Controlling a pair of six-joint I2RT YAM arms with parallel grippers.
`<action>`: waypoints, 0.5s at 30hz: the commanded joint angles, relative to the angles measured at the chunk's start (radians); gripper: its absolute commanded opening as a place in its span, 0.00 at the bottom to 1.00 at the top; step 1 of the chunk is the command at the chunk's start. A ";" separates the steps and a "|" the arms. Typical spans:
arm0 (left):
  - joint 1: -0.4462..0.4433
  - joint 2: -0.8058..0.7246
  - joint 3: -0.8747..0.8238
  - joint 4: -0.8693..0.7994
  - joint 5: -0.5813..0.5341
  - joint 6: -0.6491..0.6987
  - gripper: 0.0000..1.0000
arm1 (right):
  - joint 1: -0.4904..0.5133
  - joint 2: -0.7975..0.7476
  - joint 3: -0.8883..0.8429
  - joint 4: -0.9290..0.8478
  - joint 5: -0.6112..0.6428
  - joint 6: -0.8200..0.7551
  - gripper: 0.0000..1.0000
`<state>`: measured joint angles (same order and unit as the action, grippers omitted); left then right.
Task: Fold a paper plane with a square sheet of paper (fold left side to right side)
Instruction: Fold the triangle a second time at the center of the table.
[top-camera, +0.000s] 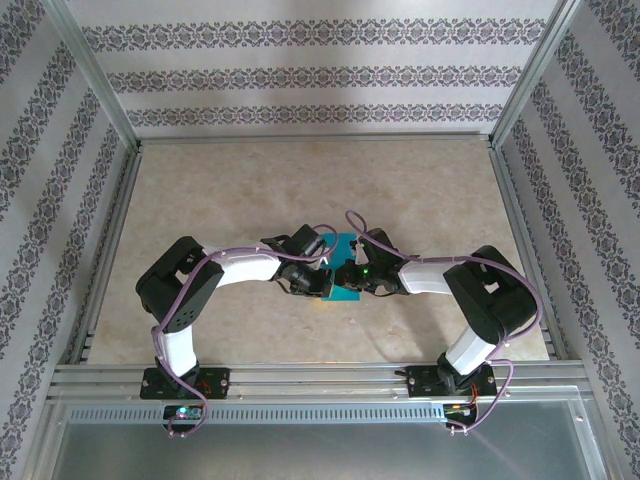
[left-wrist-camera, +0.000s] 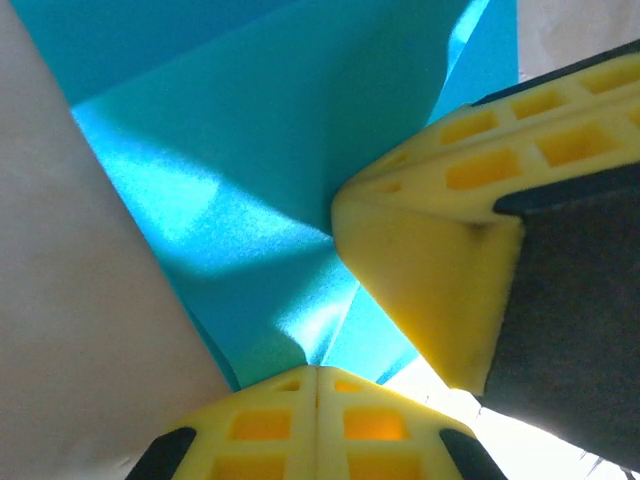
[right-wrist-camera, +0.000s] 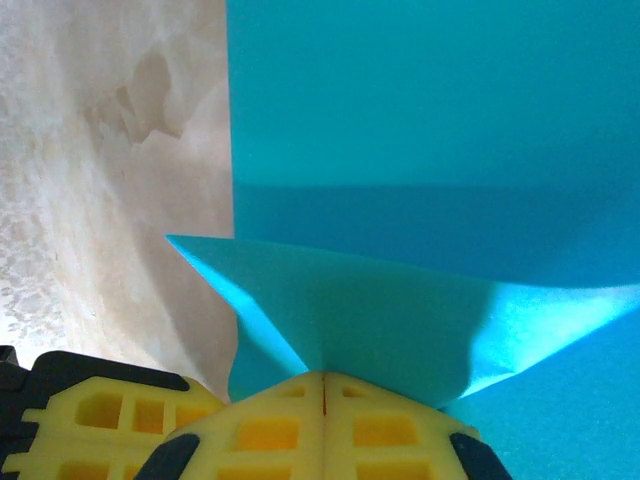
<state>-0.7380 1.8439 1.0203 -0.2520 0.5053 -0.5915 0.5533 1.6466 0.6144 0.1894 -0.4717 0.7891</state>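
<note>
The square sheet of paper (top-camera: 346, 268) is teal-blue and lies at the middle of the table, between the two wrists. My left gripper (left-wrist-camera: 318, 370) is shut, and a raised fold of the sheet (left-wrist-camera: 250, 200) runs down into its closed tips. My right gripper (right-wrist-camera: 324, 377) is shut too, with a lifted flap of the sheet (right-wrist-camera: 390, 310) pinched at its tips above the flat part (right-wrist-camera: 430, 110). The two grippers (top-camera: 318, 282) (top-camera: 354, 274) stand almost touching over the paper. The right gripper's yellow fingers (left-wrist-camera: 440, 270) sit close by in the left wrist view. No paper plane shape can be made out.
The beige marbled tabletop (top-camera: 300, 190) spreads around the paper. Metal frame rails (top-camera: 310, 375) run along the near edge and up both sides, with patterned walls (top-camera: 300, 75) beyond. A yellow finger of the left gripper (right-wrist-camera: 100, 420) sits at the lower left of the right wrist view.
</note>
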 joint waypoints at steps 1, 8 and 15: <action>-0.008 0.025 -0.034 -0.071 -0.029 0.000 0.00 | -0.031 0.014 0.007 -0.042 0.056 -0.038 0.00; -0.008 0.024 -0.038 -0.079 -0.029 0.006 0.00 | -0.078 0.013 0.020 -0.074 0.068 -0.075 0.00; -0.008 0.021 -0.040 -0.079 -0.027 0.006 0.00 | -0.147 0.021 0.025 -0.094 0.065 -0.112 0.00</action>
<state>-0.7380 1.8439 1.0191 -0.2493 0.5049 -0.5915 0.4477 1.6466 0.6296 0.1432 -0.4873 0.7216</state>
